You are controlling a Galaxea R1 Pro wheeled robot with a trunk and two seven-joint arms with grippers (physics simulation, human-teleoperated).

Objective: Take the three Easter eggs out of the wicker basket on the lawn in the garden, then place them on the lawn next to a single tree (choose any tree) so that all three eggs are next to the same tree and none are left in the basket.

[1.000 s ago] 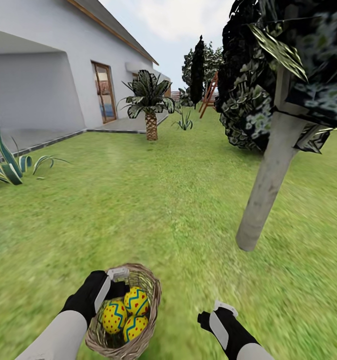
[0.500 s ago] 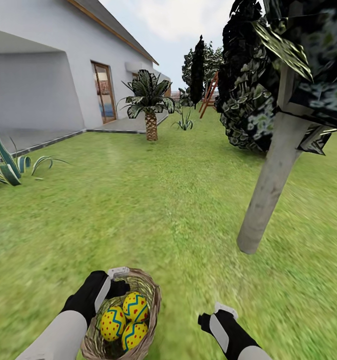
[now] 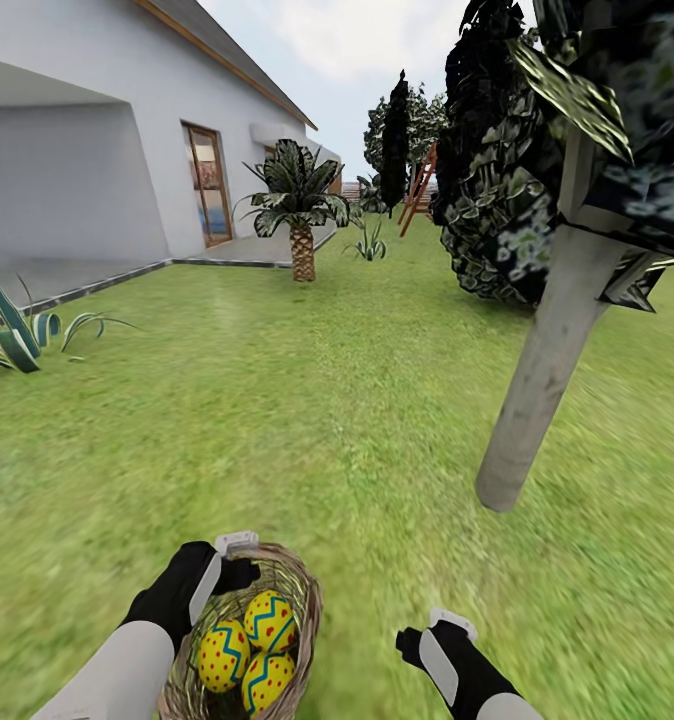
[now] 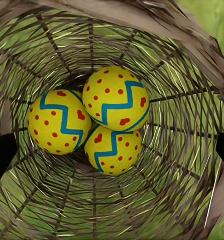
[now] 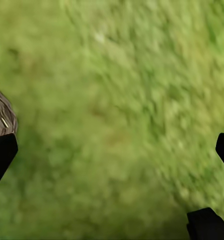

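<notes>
L hand (image 3: 235,562) open above wicker basket (image 3: 302,590), mouth up, w/ Easter eggs (image 4: 99,120).

Wicker basket (image 4: 191,60) looks rough, woven cane; the Easter eggs (image 4: 116,97) are smooth, matte-painted, and the tree (image 3: 542,385) trunk's smooth pale grey.

Left arm: white forearm enters the head view from the lower left corner, ending in a black wrist and hand (image 3: 222,570). The hand is raised ahead of the trunk, its white-faced finger (image 3: 235,543) pointing forward. In the left wrist view the dark fingertips (image 4: 2,155) stand at opposite edges, well apart; the hand grips nothing.

Right arm: forearm enters from the lower right, black wrist, hand (image 3: 439,630) held low and forward. In the right wrist view its fingertips (image 5: 2,152) sit at opposite edges, spread wide with nothing between them.
</notes>
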